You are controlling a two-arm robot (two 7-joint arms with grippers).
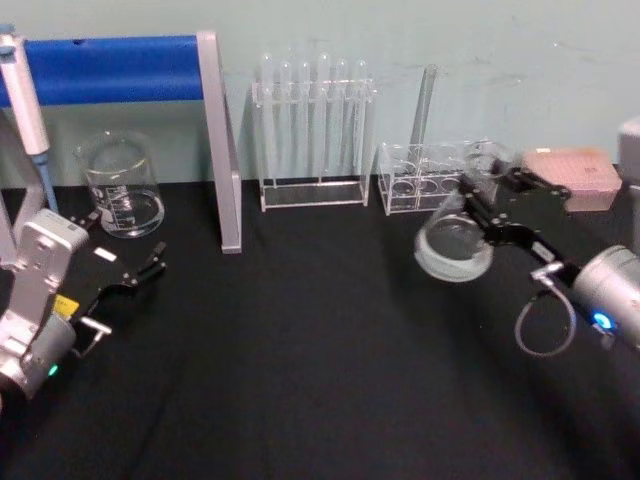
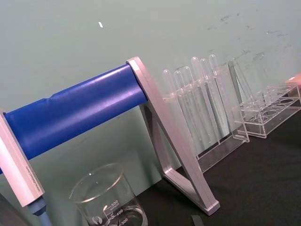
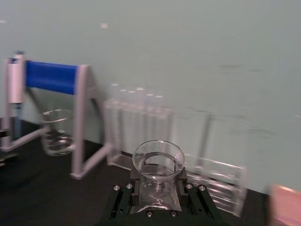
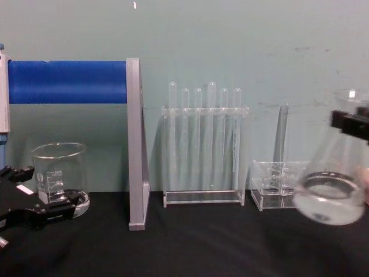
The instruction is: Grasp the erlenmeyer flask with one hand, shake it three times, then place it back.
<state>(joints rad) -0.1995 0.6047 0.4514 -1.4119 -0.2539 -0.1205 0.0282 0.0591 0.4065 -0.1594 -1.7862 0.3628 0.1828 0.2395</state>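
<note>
The erlenmeyer flask (image 1: 452, 248) is a clear glass cone, held tilted above the black table at the right, its wide base toward the table's middle. My right gripper (image 1: 483, 190) is shut on its narrow neck. The chest view has the flask (image 4: 330, 196) hanging clear of the table, with the right gripper (image 4: 350, 124) at its neck. In the right wrist view the flask's flared mouth (image 3: 158, 162) sits between the black fingers (image 3: 123, 200). My left gripper (image 1: 145, 268) rests open and idle at the near left, also seen low in the chest view (image 4: 37, 196).
A glass beaker (image 1: 122, 190) stands at the back left beside a grey stand with a blue bar (image 1: 220, 150). A test tube rack (image 1: 312, 130) and a low clear rack (image 1: 420, 180) line the back wall. A pink box (image 1: 575, 172) sits at the far right.
</note>
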